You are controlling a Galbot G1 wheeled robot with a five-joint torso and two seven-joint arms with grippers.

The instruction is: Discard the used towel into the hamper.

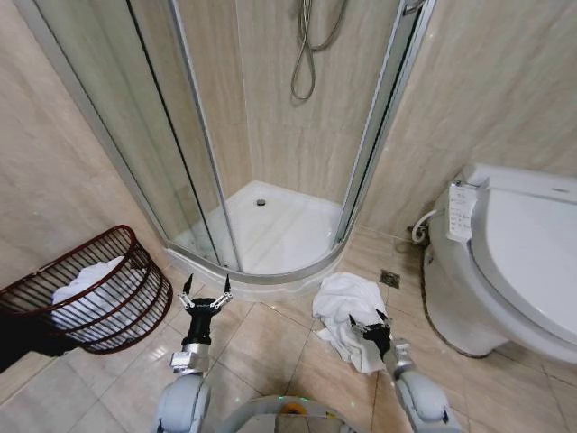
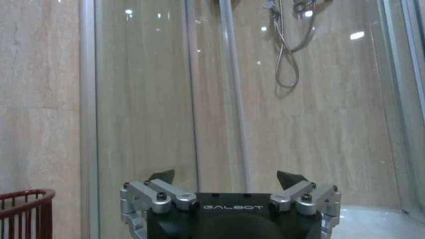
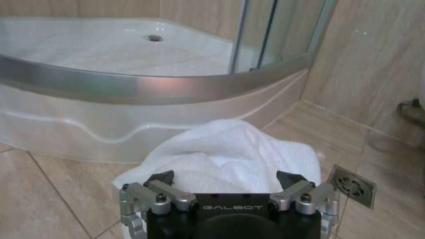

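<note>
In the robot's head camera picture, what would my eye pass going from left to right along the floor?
Hamper → left tool → towel → right tool → floor drain → toilet.

Shower stall [image 1: 270, 225], toilet [image 1: 514, 262], floor drain [image 1: 389, 279].

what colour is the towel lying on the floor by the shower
White, the towel shows best in the right wrist view.

Right gripper [image 3: 226, 179] fingers [image 3: 160, 178] spread above white towel [image 3: 226, 152], beside shower tray [image 3: 99, 55], floor drain [image 3: 351, 185].
</note>
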